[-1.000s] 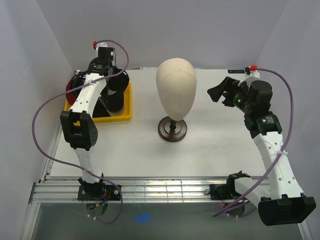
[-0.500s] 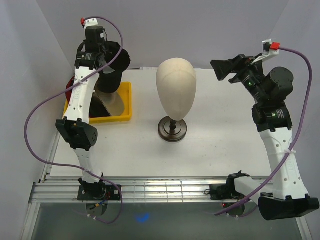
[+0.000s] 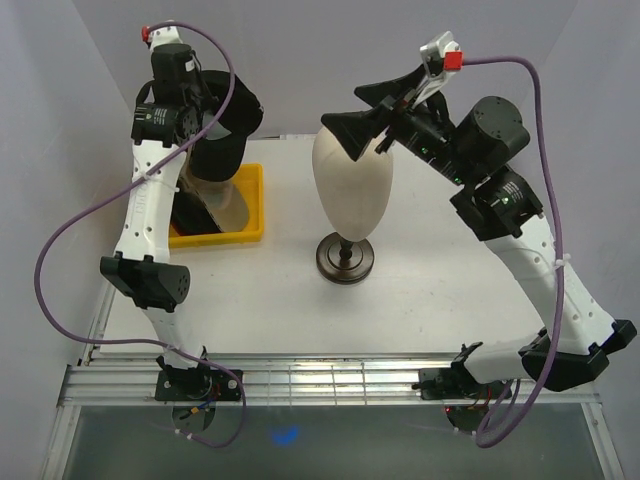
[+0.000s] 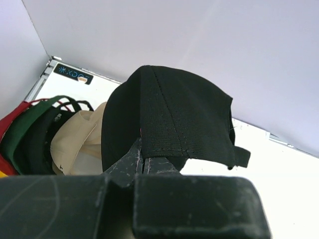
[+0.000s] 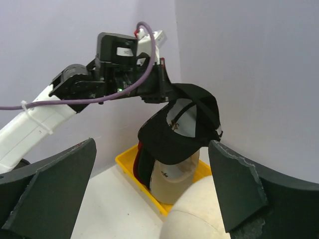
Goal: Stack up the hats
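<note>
Left hand [image 4: 142,157] is clamping the edge of the black cap [image 4: 169,112] and holding it in the air above the yellow tray [image 3: 250,232]. The tan cap [image 4: 75,142], dark green cap [image 4: 22,134] and red cap [image 4: 5,134] are sitting nested in that tray. Right hand [image 3: 350,108] is hovering with its fingers wide apart, gripping nothing, just over the mannequin head [image 3: 352,175] standing on the tabletop [image 3: 430,290].

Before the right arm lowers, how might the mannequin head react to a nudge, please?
The mannequin head sits high on a thin stem over a round base, so it probably tips easily. Its smooth shell likely lets the open right gripper slide off.
</note>
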Robot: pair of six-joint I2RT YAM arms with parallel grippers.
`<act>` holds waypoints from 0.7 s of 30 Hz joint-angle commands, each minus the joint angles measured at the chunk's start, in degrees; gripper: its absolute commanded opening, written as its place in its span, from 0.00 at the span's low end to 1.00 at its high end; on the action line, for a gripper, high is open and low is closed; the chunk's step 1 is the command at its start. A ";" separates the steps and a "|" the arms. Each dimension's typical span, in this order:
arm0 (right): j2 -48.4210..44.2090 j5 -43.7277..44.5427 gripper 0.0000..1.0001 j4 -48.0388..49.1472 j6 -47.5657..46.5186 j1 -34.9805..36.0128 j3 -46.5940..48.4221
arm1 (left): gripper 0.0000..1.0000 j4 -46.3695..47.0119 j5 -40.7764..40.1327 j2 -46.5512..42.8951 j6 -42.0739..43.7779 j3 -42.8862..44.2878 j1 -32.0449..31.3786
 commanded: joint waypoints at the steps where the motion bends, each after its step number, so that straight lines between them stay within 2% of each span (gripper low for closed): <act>1: 1.70 8.61 0.98 -1.95 -8.21 8.21 4.46 | 0.00 -2.25 -0.79 -3.54 -2.52 1.62 0.05; 6: 7.23 24.35 0.98 -4.41 -18.67 24.91 8.68 | 0.00 -3.84 -0.71 -5.38 -3.85 -0.49 0.75; 12: 12.86 43.25 1.00 -1.61 -24.47 36.70 8.07 | 0.00 -7.17 3.42 -7.14 -6.92 -1.72 2.86; 13: 14.79 47.71 1.00 -0.99 -25.09 37.86 7.81 | 0.00 -7.61 3.95 -8.10 -7.36 -3.20 3.21; 16: 17.70 52.49 0.99 1.91 -25.27 39.98 6.14 | 0.00 -8.23 8.16 -10.47 -9.65 -6.98 5.41; 17: 18.32 52.94 0.96 2.43 -25.01 40.24 5.36 | 0.00 -8.67 9.56 -11.00 -10.08 -7.52 6.02; 21: 22.35 53.82 0.95 5.34 -25.71 40.95 4.91 | 0.00 -9.73 11.51 -14.07 -12.37 -10.68 7.78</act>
